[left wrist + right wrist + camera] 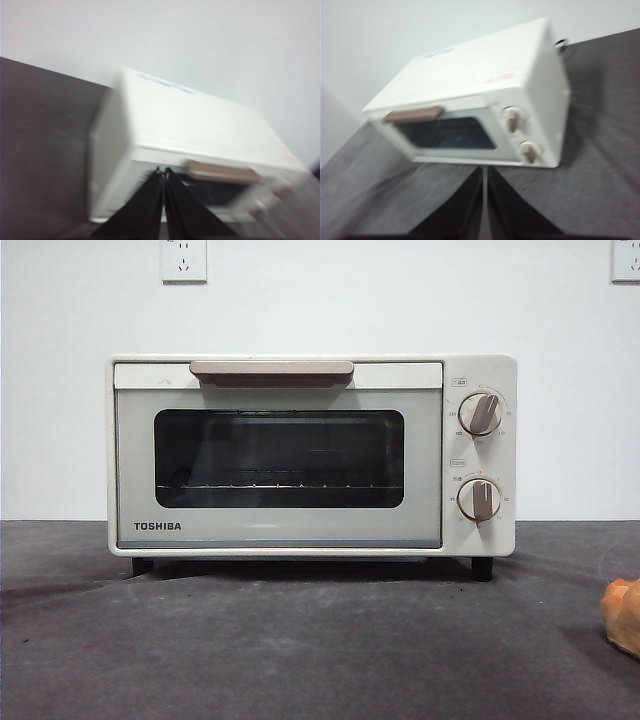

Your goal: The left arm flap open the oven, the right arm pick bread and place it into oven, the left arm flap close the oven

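Observation:
The cream-white oven (310, 455) stands at the middle of the table with its glass door closed and the beige handle (271, 370) along the top. A piece of golden-brown bread (623, 613) lies at the right edge of the front view, cut off by the frame. My left gripper (164, 172) is shut and hovers in front of the oven (195, 135), off to its left. Also shut, my right gripper (485, 170) hangs in front of the oven (475, 95), above the dark cloth. Neither arm shows in the front view.
A dark grey cloth (300, 650) covers the table in front of the oven. A white wall with two sockets (184, 260) stands behind it. Two beige knobs (480, 455) sit on the oven's right side.

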Action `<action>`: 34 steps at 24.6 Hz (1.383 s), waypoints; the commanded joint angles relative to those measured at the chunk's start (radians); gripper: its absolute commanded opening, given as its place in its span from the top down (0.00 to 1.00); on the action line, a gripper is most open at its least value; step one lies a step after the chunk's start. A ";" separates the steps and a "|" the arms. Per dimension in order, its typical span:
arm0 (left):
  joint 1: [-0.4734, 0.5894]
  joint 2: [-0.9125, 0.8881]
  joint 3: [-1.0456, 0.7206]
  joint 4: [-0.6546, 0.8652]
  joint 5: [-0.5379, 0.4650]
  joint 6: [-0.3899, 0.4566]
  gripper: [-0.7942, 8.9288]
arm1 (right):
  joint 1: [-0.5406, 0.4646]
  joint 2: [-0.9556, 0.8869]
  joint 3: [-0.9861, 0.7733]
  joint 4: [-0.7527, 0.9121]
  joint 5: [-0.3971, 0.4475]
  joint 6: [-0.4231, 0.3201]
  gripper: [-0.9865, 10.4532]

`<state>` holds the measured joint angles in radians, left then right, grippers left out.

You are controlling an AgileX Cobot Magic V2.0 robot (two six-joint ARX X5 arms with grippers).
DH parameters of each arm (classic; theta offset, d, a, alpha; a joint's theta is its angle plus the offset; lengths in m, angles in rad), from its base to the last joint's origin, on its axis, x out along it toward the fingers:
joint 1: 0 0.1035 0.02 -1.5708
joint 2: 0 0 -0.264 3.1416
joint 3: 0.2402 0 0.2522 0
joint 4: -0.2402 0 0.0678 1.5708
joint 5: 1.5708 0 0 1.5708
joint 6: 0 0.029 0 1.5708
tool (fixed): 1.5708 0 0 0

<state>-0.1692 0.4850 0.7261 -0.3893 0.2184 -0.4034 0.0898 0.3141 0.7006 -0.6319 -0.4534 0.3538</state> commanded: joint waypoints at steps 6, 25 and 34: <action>-0.060 0.141 0.151 -0.153 0.309 0.217 0.90 | 0.003 0.179 0.201 -0.154 -0.210 -0.206 0.90; -0.113 0.147 0.170 -0.164 0.402 0.268 0.68 | 0.050 0.232 0.250 -0.170 -0.226 -0.237 0.78; -0.113 0.149 0.170 -0.164 0.326 0.269 0.34 | 0.050 0.233 0.250 -0.170 -0.192 -0.229 0.42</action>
<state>-0.2783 0.6281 0.8761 -0.5652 0.5472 -0.1444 0.1371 0.5411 0.9344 -0.8104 -0.6476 0.1272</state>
